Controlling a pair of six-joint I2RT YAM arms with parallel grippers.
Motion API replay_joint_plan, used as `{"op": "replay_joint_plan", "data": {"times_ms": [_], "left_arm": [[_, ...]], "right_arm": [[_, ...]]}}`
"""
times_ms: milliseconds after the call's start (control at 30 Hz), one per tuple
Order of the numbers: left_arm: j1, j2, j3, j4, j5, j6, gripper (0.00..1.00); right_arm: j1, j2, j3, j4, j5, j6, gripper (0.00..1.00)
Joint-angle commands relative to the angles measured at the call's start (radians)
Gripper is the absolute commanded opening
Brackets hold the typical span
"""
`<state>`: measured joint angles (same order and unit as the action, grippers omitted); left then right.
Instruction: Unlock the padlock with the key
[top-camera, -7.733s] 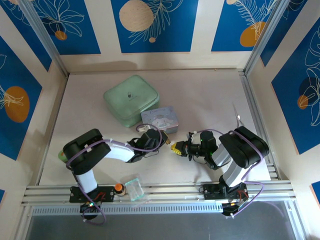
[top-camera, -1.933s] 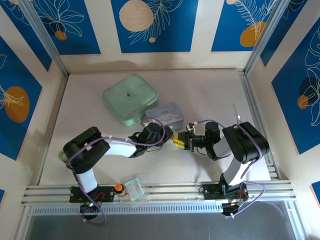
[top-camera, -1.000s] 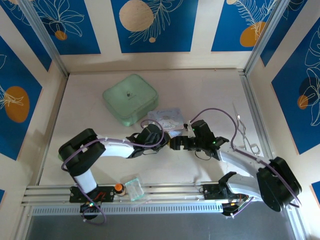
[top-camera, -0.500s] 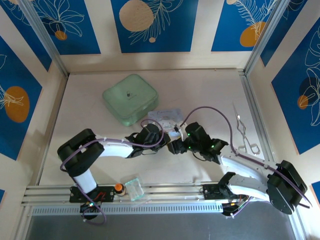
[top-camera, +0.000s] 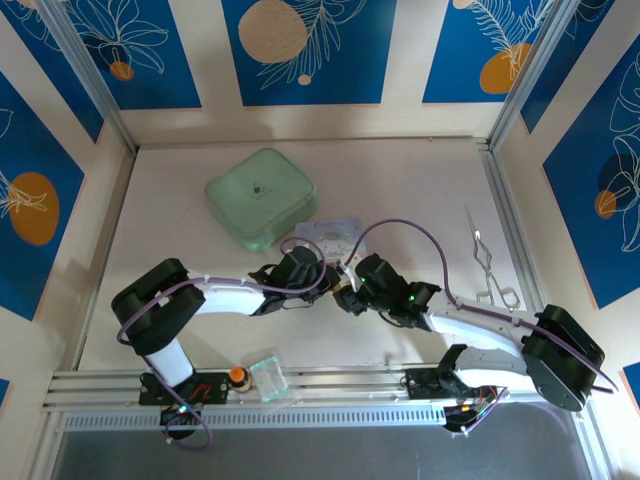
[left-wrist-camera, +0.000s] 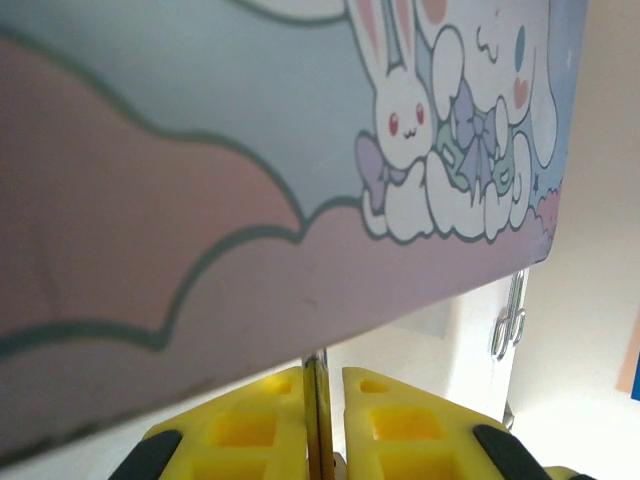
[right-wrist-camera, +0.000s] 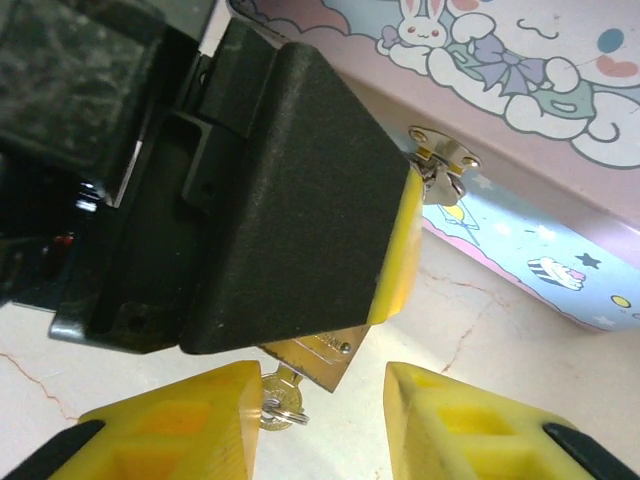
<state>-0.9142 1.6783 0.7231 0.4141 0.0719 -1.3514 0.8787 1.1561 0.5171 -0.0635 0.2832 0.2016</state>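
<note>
The brass padlock (right-wrist-camera: 335, 355) hangs from the hasp (right-wrist-camera: 440, 160) of the pastel cartoon tin (right-wrist-camera: 500, 90). My left gripper (left-wrist-camera: 320, 400) is shut on the padlock (left-wrist-camera: 317, 385), whose thin edge shows between its yellow pads. The small key (right-wrist-camera: 281, 393) with its ring sticks out of the padlock's underside. My right gripper (right-wrist-camera: 320, 425) is open close by, one fingertip (right-wrist-camera: 215, 420) right beside the key's head, the other well clear. From above, the left gripper (top-camera: 325, 274) and the right gripper (top-camera: 347, 293) meet in front of the tin (top-camera: 325, 233).
A green square box (top-camera: 262, 198) lies behind the tin. Metal tongs (top-camera: 488, 268) rest by the right wall. A clear cup (top-camera: 268, 376) and an orange knob (top-camera: 237, 376) sit on the front rail. Patterned walls enclose the table.
My right arm has risen a little and turned its gripper. Its jaws have opened near the key and padlock. The left arm has stayed put.
</note>
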Motion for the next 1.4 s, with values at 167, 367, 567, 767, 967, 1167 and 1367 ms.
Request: {"op": "replay_joint_plan", "data": {"times_ms": [167, 367, 567, 767, 967, 1167, 1367], "left_arm": [[0.008, -0.038, 0.021, 0.017, 0.017, 0.021, 0.00], [0.008, -0.046, 0.022, 0.009, 0.015, 0.017, 0.00], [0.008, -0.036, 0.014, 0.037, 0.032, -0.002, 0.00], [0.006, -0.041, -0.004, 0.049, 0.035, -0.009, 0.00], [0.006, -0.050, -0.013, 0.059, 0.042, -0.014, 0.00], [0.006, -0.046, -0.040, 0.121, 0.046, -0.051, 0.00], [0.005, -0.046, -0.042, 0.128, 0.051, -0.056, 0.00]], "right_arm": [[0.045, 0.062, -0.003, 0.046, 0.019, -0.021, 0.36], [0.067, 0.099, 0.008, 0.059, 0.059, -0.027, 0.32], [0.075, 0.137, 0.019, 0.105, 0.065, -0.019, 0.23], [0.051, 0.148, 0.019, 0.130, 0.015, 0.014, 0.10], [-0.048, 0.122, -0.020, 0.172, -0.155, 0.067, 0.10], [-0.146, 0.116, -0.061, 0.199, -0.275, 0.121, 0.09], [-0.246, 0.098, -0.100, 0.210, -0.369, 0.158, 0.13]]}}
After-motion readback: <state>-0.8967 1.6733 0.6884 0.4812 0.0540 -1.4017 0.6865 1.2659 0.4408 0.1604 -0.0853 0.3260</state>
